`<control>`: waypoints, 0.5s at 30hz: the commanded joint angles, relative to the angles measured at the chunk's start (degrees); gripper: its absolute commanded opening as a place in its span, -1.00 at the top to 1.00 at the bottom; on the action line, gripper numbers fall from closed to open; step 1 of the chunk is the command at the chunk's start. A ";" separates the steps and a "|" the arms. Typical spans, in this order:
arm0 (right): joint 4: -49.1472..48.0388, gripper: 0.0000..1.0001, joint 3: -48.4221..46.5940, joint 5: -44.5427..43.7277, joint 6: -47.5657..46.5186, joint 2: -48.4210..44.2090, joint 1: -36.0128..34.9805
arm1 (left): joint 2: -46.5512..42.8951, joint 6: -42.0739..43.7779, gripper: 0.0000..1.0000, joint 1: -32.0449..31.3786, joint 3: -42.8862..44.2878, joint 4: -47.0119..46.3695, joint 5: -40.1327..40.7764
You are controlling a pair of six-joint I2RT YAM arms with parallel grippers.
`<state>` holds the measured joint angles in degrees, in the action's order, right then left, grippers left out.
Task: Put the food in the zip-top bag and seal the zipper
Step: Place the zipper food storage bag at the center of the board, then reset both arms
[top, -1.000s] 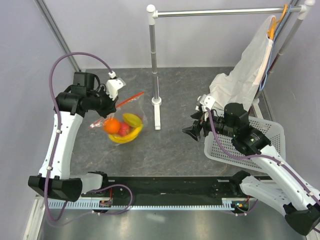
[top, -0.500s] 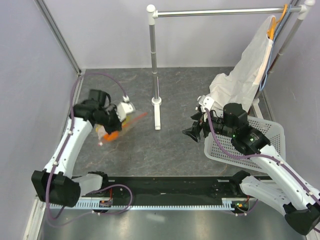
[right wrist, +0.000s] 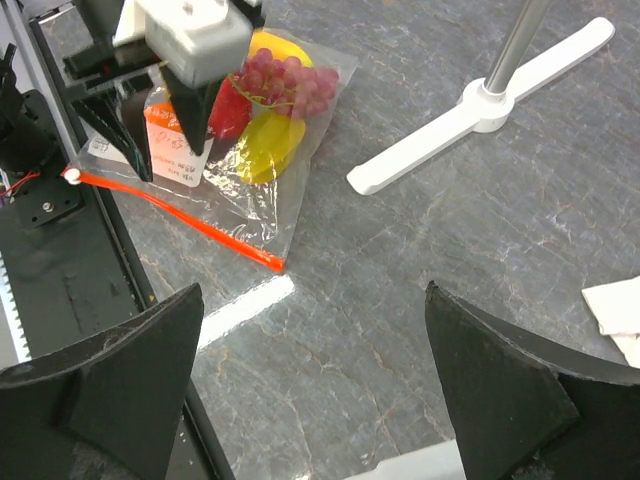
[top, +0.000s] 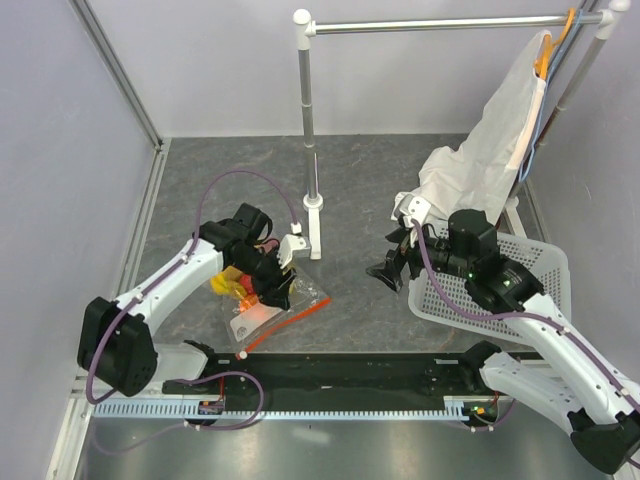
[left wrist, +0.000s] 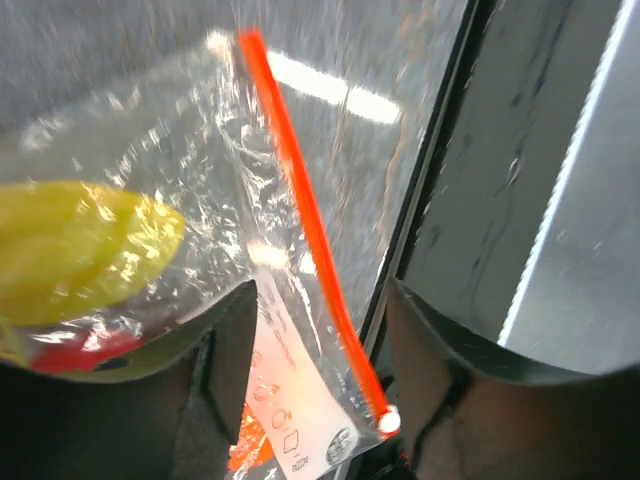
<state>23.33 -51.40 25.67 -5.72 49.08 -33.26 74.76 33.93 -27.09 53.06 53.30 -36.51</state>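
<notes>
The clear zip-top bag (top: 285, 305) lies flat on the grey table near the front rail. Inside it are a yellow banana (right wrist: 265, 145), dark red grapes (right wrist: 285, 85) and a small red fruit (right wrist: 228, 112). The red zipper (right wrist: 175, 220) runs along the bag's mouth, with its white slider (left wrist: 388, 422) at the end nearest the rail. My left gripper (top: 272, 295) hangs just over the bag's labelled corner, jaws apart, the plastic and zipper (left wrist: 300, 200) lying below its fingers (left wrist: 230, 350). My right gripper (top: 383, 268) stands wide open over bare table to the right, holding nothing.
A white stand (top: 314, 225) with an upright pole sits behind the bag. A white mesh basket (top: 520, 290) lies at the right under my right arm. A white cloth bag (top: 490, 160) hangs from the rail. A black rail (top: 340, 375) borders the table's front.
My left arm swung the bag from the back left down to the front of the table and opened its jaws. The bag now rests on the table. The right jaws widened a little.
</notes>
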 commanded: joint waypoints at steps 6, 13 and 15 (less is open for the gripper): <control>7.24 -0.96 -2.74 -2.73 4.92 -2.24 0.03 | -6.82 -15.72 -0.99 2.30 17.68 1.19 -5.33; 13.05 -0.96 -5.55 -10.28 11.86 -2.67 0.03 | -6.46 -21.89 -0.99 16.95 30.35 11.03 -5.14; 14.10 -0.96 -5.38 -11.69 12.39 -4.51 0.12 | -8.83 -22.50 -0.99 18.47 30.26 11.30 -3.05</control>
<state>34.09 -54.11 19.09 2.70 47.24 -33.26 69.08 16.53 -13.06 81.65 59.05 -40.18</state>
